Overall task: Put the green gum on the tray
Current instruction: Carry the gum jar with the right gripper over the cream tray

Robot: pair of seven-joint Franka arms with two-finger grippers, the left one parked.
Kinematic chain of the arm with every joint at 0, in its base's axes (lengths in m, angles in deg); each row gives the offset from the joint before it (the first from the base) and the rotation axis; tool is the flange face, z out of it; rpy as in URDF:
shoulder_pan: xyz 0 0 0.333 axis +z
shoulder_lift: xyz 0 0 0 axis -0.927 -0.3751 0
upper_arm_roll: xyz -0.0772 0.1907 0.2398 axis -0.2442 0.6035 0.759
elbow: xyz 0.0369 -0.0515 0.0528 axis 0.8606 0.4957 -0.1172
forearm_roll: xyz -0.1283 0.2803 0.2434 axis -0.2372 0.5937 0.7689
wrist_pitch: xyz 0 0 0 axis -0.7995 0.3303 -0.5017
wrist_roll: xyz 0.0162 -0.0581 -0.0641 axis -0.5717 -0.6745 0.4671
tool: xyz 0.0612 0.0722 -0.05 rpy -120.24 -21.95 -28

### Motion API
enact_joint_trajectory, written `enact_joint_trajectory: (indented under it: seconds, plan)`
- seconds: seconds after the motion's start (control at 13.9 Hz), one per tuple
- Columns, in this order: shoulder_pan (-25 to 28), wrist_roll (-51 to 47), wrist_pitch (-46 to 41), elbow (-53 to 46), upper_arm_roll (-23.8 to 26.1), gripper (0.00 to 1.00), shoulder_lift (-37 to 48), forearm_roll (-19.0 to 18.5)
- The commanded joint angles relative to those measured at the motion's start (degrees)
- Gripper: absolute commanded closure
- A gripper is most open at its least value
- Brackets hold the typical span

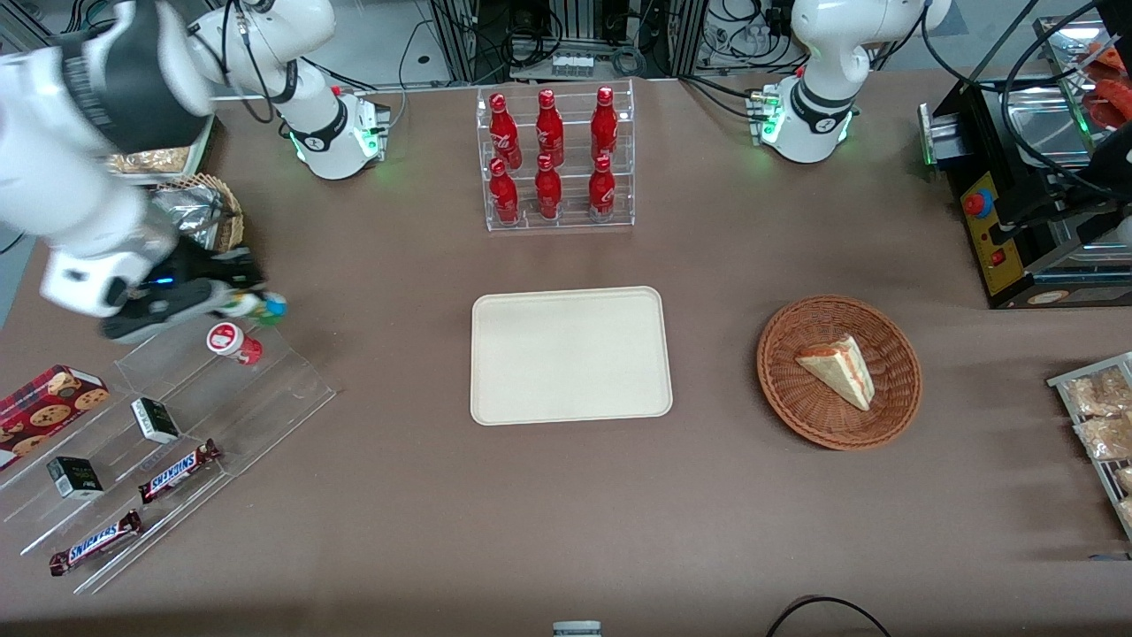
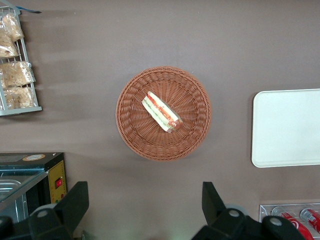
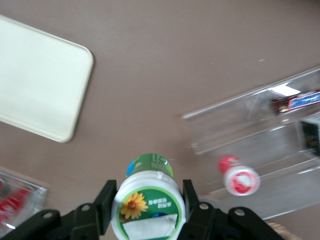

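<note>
Green gum (image 3: 148, 200) was clamped between the gripper's (image 3: 147, 207) two black fingers (image 3: 106, 202), one on each side of the bottle, lid facing the wrist camera with its little yellow flower and white label showing. So the fingers were closed on it, no gap on either side as far as I could see.

Going by the tray (image 1: 570, 354) as the landmark: the cream tray sat flat in the middle of the brown desk (image 1: 566, 513), nothing on it. The gripper (image 1: 252, 303) with the gum (image 1: 263, 306) hung well off toward the working arm's end from the tray, up in the air over the top edge of a clear stepped rack (image 1: 177, 433). The gum wasn't touching the tray, well apart from it.

Just beside the gum, a bit nearer the front camera, the red gum (image 1: 233, 342) lay on the rack's upper step. Lower steps held two small dark boxes (image 1: 155, 419) and two Snickers bars (image 1: 179, 471). A cookie box (image 1: 49, 402) sat by the rack.

Farther from the camera than the tray stood a clear shelf (image 1: 557, 159) with six red cola bottles. Toward the parked arm's end from the tray was a wicker basket (image 1: 838, 372) with a sandwich wedge (image 1: 838, 370) in it, also plain in the left wrist view (image 2: 161, 111).
</note>
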Motion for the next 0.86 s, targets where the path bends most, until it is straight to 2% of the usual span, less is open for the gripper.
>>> enact_joint_trajectory:
  seconds: [0.0, 0.22, 0.36, 0.79]
  plan:
    - [8.61, -15.04, -0.38, -3.64, -0.66, 1.0, -4.98, -0.84]
    - [16.17, -29.9, -0.11, -11.45, -0.66, 1.0, -14.54, -0.32]
    - [19.25, -37.65, 1.98, -14.8, -0.66, 1.0, -20.61, -0.05]
    - [27.52, -53.84, 19.91, -16.65, -0.66, 1.0, -35.38, 0.65]
